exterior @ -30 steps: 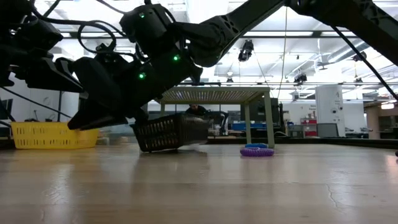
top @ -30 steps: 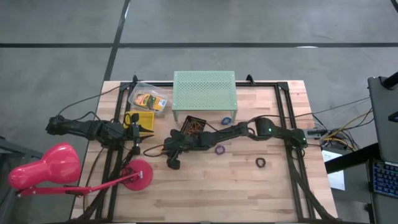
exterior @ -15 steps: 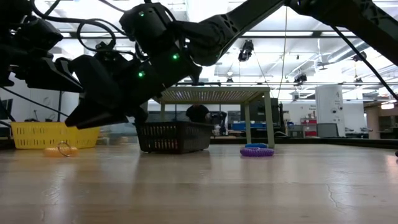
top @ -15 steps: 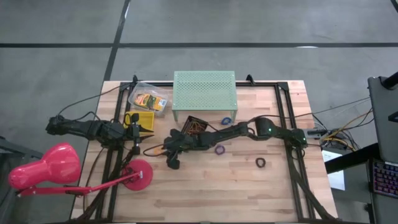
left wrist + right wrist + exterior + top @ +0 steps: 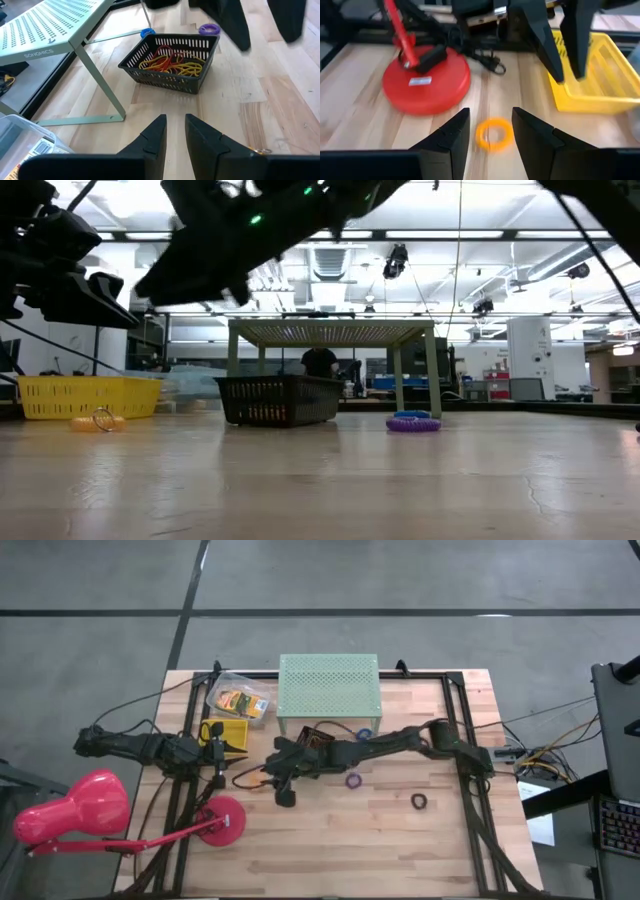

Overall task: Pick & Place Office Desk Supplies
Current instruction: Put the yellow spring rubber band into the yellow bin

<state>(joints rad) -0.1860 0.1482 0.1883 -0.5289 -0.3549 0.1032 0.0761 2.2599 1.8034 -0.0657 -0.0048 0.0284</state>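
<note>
Right gripper [image 5: 284,790] hovers above the wooden surface [image 5: 380,840], fingers apart and empty. Directly below it, a small orange ring [image 5: 494,134] lies flat on the surface, untouched, between the red lamp base [image 5: 427,84] and the yellow basket [image 5: 596,75].

Left gripper [image 5: 174,131] is stationed at the left side of the surface beside the yellow basket; its fingers stand slightly apart with nothing between them.

A black wire basket [image 5: 170,62] sits upright in front of the mint-green stand [image 5: 329,690] and contains red, orange and yellow rubber bands [image 5: 170,57]. A blue ring [image 5: 147,33] and a purple ring [image 5: 209,29] lie on the surface just beyond the black basket. A dark ring [image 5: 419,802] lies well apart, toward the right side. A clear plastic bin of printed packages [image 5: 240,700] rests near the stand's left edge.
</note>
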